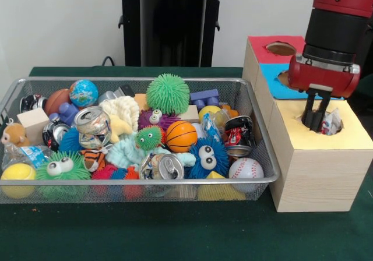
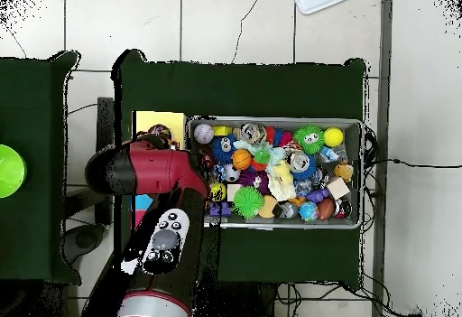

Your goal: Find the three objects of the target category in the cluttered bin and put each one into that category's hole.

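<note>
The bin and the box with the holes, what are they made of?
The bin looks like bare metal wire mesh: silvery, and you can see through it. The box seems to be pale wood, with grain lines on its sides; its coloured tops look matte, perhaps paper or felt.

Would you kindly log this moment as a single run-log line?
gripper: over yellow box's hole | holding: crinkly packet | wire bin: cluttered

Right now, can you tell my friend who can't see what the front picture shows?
A red robot gripper holds a crinkly packet at the hole of a yellow-topped box. Beside it, a wire bin brims with fuzzy balls, cans and toys.
</note>
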`<state>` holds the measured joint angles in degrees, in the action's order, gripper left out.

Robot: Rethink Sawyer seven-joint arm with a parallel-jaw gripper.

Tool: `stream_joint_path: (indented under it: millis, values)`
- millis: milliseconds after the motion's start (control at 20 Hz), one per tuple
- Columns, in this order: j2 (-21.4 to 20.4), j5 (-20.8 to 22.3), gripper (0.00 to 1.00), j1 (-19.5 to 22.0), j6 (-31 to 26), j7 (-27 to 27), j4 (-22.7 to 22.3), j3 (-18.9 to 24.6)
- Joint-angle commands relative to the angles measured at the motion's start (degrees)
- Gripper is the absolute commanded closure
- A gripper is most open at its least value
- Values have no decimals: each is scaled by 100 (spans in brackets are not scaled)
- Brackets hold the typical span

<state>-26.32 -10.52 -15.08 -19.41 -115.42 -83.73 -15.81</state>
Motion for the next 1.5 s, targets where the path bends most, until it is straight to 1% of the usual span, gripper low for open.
stream_joint_path:
  millis: [50,300,500,950,1050,1250,1500]
  values:
    - [127,177,100,320,-770,-505,-534,218]
    - [83,146,100,284,-866,-555,-540,203]
    - [-37,84,100,320,-978,-527,-582,330]
    - [-423,41,100,166,-1470,-549,-592,339]
    - [-482,39,100,202,-1457,-509,-646,415]
    - [-433,-26,100,285,-1238,-542,-648,604]
    - [-442,-65,100,213,-1388,-645,-529,604]
